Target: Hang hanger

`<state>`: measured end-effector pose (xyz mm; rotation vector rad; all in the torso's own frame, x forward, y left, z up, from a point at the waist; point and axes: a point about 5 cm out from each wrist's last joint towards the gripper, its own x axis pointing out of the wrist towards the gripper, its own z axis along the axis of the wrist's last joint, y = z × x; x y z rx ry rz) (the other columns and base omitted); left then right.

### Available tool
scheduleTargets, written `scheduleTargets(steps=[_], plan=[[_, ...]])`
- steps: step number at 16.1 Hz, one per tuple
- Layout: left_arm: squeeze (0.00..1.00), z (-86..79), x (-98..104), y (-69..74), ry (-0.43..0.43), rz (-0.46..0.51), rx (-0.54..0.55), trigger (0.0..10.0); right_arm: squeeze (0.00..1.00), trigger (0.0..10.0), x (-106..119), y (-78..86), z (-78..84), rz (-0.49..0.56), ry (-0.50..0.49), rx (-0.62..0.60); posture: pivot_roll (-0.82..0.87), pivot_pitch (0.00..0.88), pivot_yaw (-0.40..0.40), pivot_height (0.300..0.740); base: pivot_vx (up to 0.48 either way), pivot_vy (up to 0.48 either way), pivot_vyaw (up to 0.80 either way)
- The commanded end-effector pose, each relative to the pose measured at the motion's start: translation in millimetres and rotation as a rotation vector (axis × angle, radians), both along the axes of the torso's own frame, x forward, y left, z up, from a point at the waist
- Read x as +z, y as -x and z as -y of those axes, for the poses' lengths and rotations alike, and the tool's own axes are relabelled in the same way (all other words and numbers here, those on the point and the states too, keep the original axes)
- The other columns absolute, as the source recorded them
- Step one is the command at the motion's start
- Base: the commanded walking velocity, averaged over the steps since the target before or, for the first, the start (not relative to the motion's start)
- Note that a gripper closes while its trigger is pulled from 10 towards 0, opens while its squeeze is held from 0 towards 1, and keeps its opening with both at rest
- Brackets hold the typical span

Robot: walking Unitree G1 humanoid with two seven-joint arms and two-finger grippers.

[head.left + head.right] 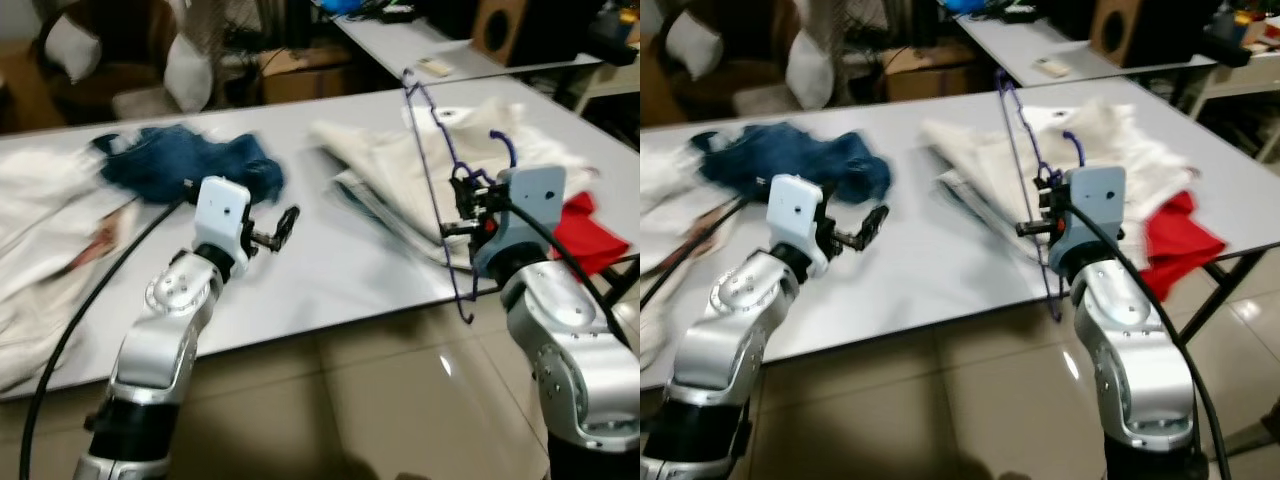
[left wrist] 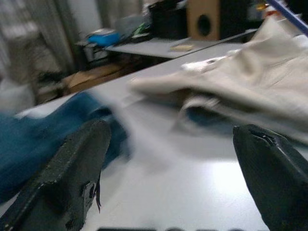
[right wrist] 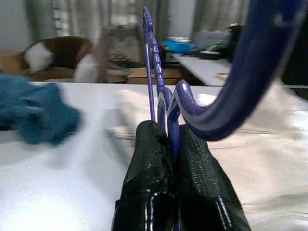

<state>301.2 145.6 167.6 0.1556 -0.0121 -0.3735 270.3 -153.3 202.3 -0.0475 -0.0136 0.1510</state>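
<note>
A: What lies at the left edge of the worktop (image 1: 330, 270)?

B: A white cloth (image 1: 40, 220), then a blue garment (image 1: 180, 165) towards the far edge. The left hand (image 1: 285, 228) hovers just past the near edge, fingers spread wide and holding nothing.

A: And the hanger?

B: The purple hanger (image 1: 440, 190) is in the right hand (image 3: 168, 159), over the near edge towards the right corner. The fingers are pinched shut on its wire just below the hook (image 1: 503, 147), and the frame stands nearly upright, its low end dangling past the edge. Behind it sits a pile of pale clothes (image 1: 400, 160), with a red cloth (image 1: 590, 235) at the right edge.

A: What could spoil things?

B: I'd guess the grip. It's a thin wire held at one narrow point, so the hanger may swivel or slide out as the arm swings. The dangling end could also catch on the worktop edge or snag the pale clothes and drag them off
</note>
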Motion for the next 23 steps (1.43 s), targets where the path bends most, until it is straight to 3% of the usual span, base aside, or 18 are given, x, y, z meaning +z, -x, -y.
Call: scheduleTargets(steps=[1, 5, 9, 12, 16, 20, 23], plan=[[0.0, -4.0, 1.1, -0.6, -0.014, 0.003, 0.019, 10.0, 0.0, 10.0, 3.8, -0.3, -6.3, 0.014, 0.0, 0.034, -0.16, 0.0, 0.036, 0.74, 0.0, 0.341, 0.0], [0.0, -3.0, -1.5, -0.1, -0.02, -0.008, 0.01, 10.0, 0.0, 10.0, 2.4, 0.2, -4.7, 0.01, -0.002, 0.026, -0.16, 0.0, 0.039, 0.74, 0.0, 0.317, 0.0], [0.0, -10.6, -9.1, 0.4, 0.034, -0.054, 0.045, 10.0, 0.0, 10.0, -3.4, 2.8, -5.6, 0.003, -0.01, 0.026, -0.17, 0.0, 0.048, 0.74, 0.0, 0.0, 0.0], [0.0, -14.0, -6.8, -1.7, 0.042, -0.03, 0.056, 10.0, 0.0, 10.0, -6.4, 3.4, -2.4, 0.01, -0.052, 0.009, -0.17, 0.0, 0.043, 0.74, 0.0, 0.0, 0.0], [0.0, -16.1, -5.5, -0.3, 0.049, -0.02, 0.06, 10.0, 0.0, 10.0, -22.7, 3.7, -0.2, -0.029, -0.11, -0.014, -0.16, 0.0, 0.036, 0.74, 0.0, 0.329, -0.7], [0.0, -14.9, -10.1, 0.5, 0.019, -0.032, 0.045, 10.0, 0.0, 10.0, -28.4, 8.4, 4.9, -0.035, -0.096, -0.047, -0.16, 0.0, 0.046, 0.74, 0.0, 0.48, -0.4], [0.0, -20.4, -20.2, 6.2, 0.003, -0.073, 0.064, 10.0, 0.0, 10.0, -36.9, 16.5, 6.0, -0.076, -0.057, -0.045, -0.15, 0.0, 0.038, 0.74, 0.0, 0.0, 0.0]])
